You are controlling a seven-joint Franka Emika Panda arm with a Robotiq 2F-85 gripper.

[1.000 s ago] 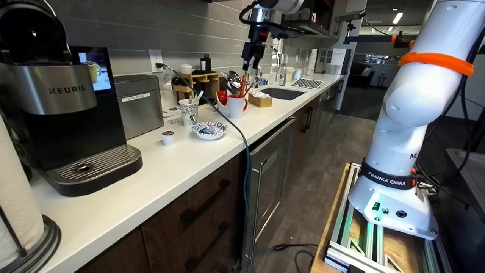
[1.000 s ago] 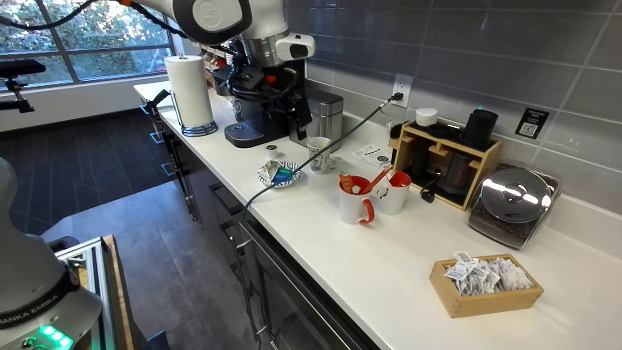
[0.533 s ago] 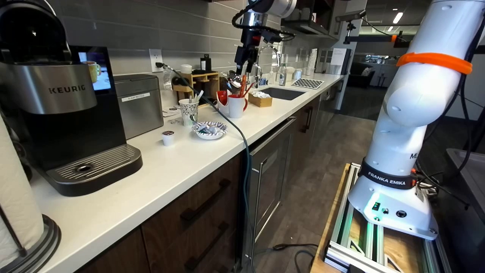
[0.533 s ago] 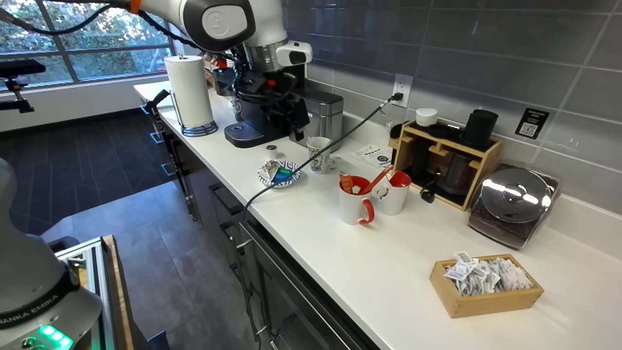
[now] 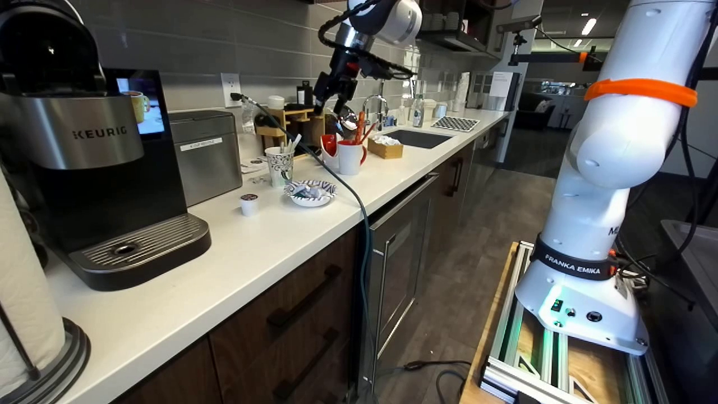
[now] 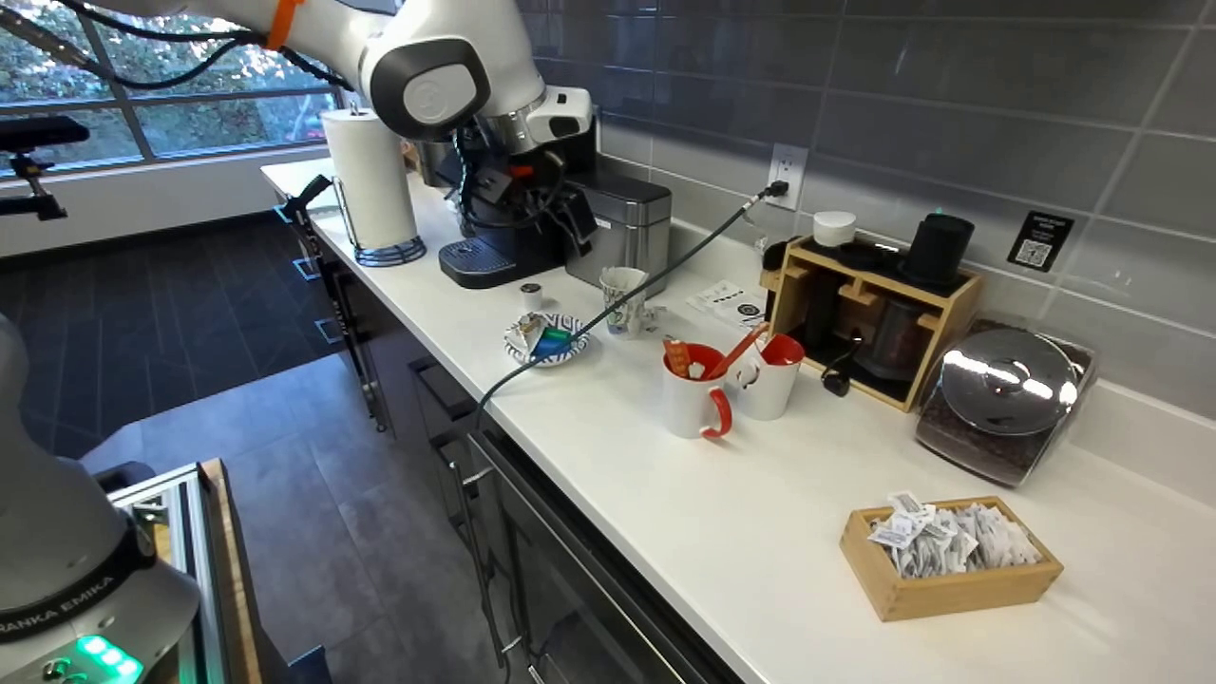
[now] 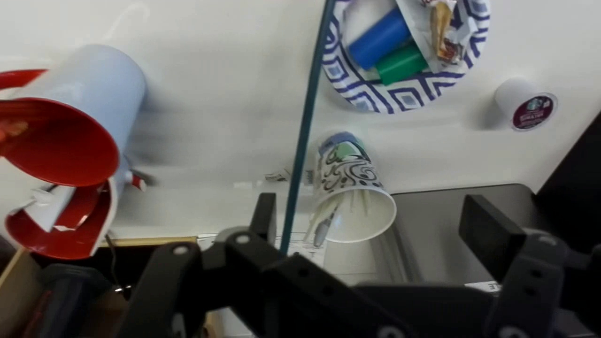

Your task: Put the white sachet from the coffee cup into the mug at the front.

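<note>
A white sachet (image 7: 49, 206) stands in the rear white mug (image 6: 768, 385), which has a red inside. The front white mug (image 6: 682, 410), with a red inside and handle, stands beside it and holds red sticks; it also shows in the wrist view (image 7: 103, 77). A patterned paper cup (image 7: 350, 173) holds stirrers and a grey-tipped pen; it also shows in an exterior view (image 5: 279, 167). My gripper (image 5: 329, 108) is open and empty, high above the counter. In the wrist view, the paper cup shows between the spread fingers (image 7: 375, 218), apart from them.
A dark cable (image 6: 655, 280) runs from the wall outlet across the counter between plate and mugs. A patterned plate (image 6: 579, 353) holds wrappers. A coffee pod (image 5: 249, 205), a metal bin (image 6: 646, 214), a wooden organizer (image 6: 936, 356) and a wooden box of sachets (image 6: 959, 594) stand around.
My gripper has moved left in an exterior view, toward the coffee machine's side, and has tilted. It stays empty. The mugs, paper cup and plate have not moved.
</note>
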